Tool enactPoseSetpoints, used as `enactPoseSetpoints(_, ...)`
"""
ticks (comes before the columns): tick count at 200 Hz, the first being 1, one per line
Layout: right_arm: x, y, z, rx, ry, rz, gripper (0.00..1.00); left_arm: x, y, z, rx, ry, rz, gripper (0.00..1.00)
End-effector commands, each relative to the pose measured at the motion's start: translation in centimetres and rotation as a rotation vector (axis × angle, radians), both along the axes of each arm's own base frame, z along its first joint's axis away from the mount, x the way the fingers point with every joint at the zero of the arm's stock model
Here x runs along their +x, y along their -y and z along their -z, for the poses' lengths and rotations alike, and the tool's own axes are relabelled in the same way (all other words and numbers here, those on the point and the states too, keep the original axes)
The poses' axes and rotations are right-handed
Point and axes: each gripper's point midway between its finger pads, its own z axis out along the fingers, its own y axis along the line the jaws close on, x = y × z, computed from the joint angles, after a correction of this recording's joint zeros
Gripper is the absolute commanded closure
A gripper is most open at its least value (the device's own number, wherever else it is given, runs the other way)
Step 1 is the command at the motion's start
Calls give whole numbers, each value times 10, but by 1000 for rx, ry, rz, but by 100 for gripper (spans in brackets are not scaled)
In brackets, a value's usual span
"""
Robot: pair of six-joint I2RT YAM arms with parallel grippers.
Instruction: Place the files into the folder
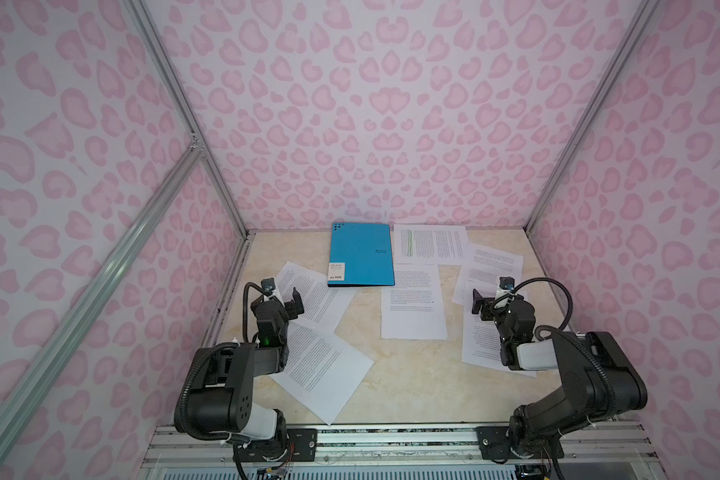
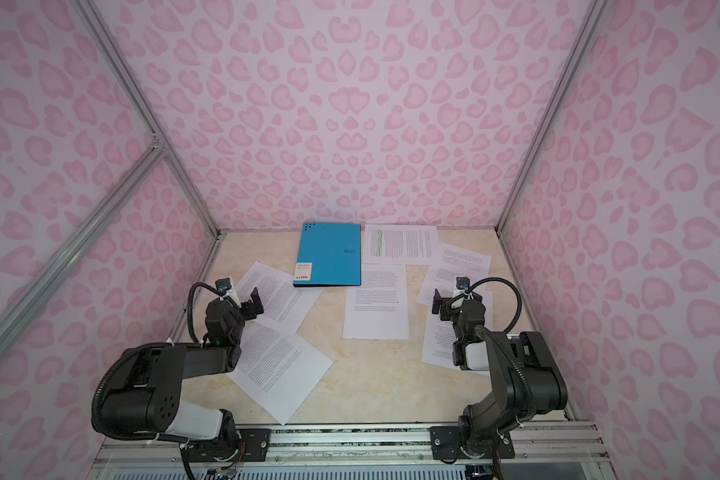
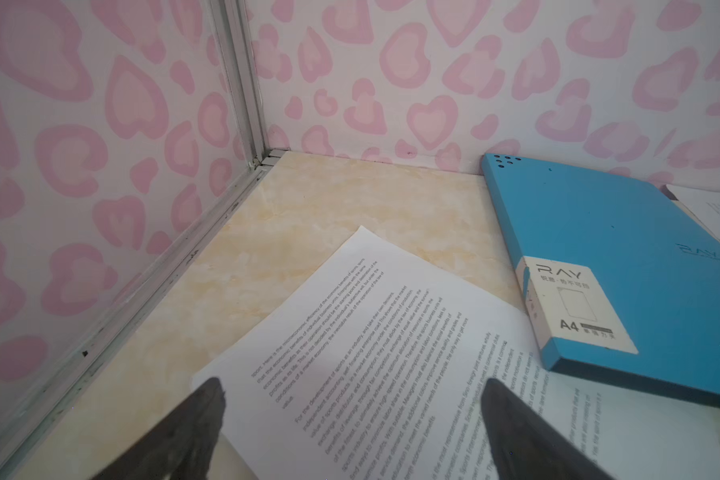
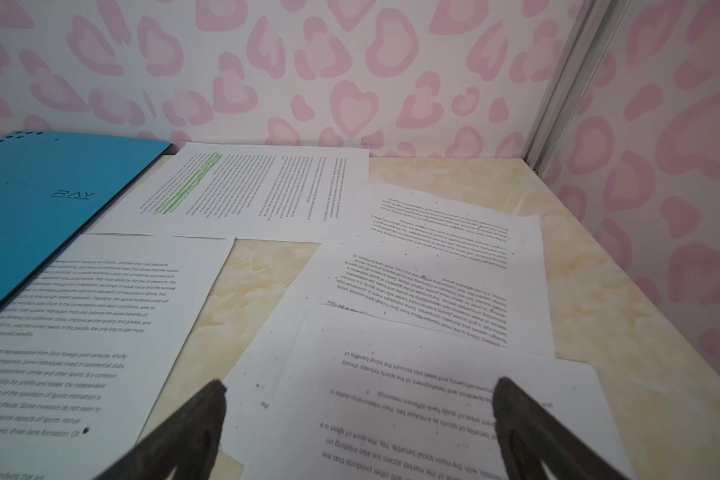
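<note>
Both arms sit folded low by the near rail, elbows raised and forearms reaching toward the back wall. The left arm [image 1: 225, 374] bends up from its base, and its wrist is over the two sheets on the left side of the table [image 1: 400, 382]. The left gripper [image 3: 352, 386] points at the farther of these sheets with its jaws spread wide and holding nothing, and printed lines show between the fingers [image 3: 208, 415]. The right arm [image 1: 591, 370] mirrors it on the right side. The right gripper [image 4: 360, 385] is likewise wide open and empty above the overlapping sheets there.

The folder [image 1: 360, 255] lies closed and flat at the back of the table, blue cover up, its far edge close to the wall. Its near corner rests on the left sheet's edge. The files [image 1: 414, 303] lie scattered around it. The highlighted sheet [image 1: 431, 244] is just beside it on the right, and the centre sheet [image 4: 100, 332] is partly tucked under the folder's edge. The others lie beneath the two wrists, and none is inside the folder.
</note>
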Motion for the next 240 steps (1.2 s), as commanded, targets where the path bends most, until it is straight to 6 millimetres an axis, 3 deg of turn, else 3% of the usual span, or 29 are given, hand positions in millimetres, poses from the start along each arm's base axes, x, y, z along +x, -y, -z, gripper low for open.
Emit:
enactPoseSetpoints(1,-1,4,-3,-15,14,29,0,1,7,-5,11,16,44,3)
enactPoseSetpoints(218,1,6,-1,-6,6,33,0,3,5,-4,-6,13,49,3)
enactPoseSetpoints(240,-3,24,-13,18,18,131,0,-1,4,-10,17,29,19,3)
